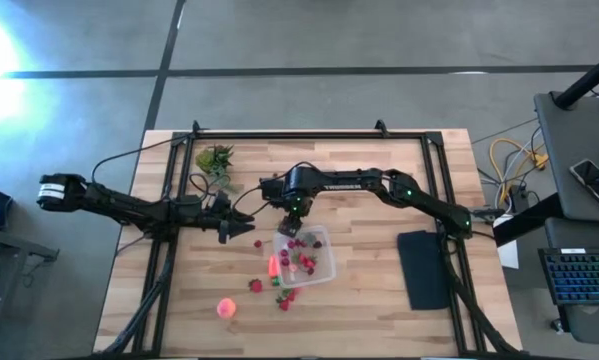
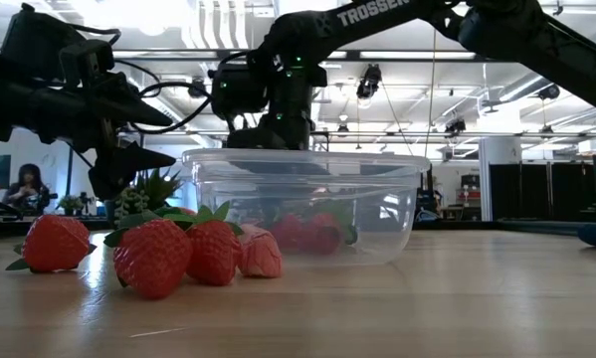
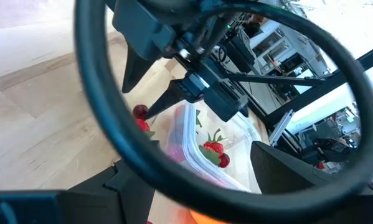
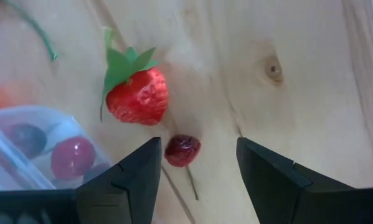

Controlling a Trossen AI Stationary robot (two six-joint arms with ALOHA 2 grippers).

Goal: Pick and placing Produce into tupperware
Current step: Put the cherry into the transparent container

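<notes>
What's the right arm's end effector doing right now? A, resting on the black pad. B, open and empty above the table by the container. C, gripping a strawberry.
B: the right end effector is open and empty over the table, a strawberry lying ahead of it beside the container.

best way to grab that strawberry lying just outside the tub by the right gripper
Grip the strawberry across its red body, coming straight down from above. It lies on its side on the wood, its leafy top pointing away from the tupperware. The right gripper is open nearby.
</notes>
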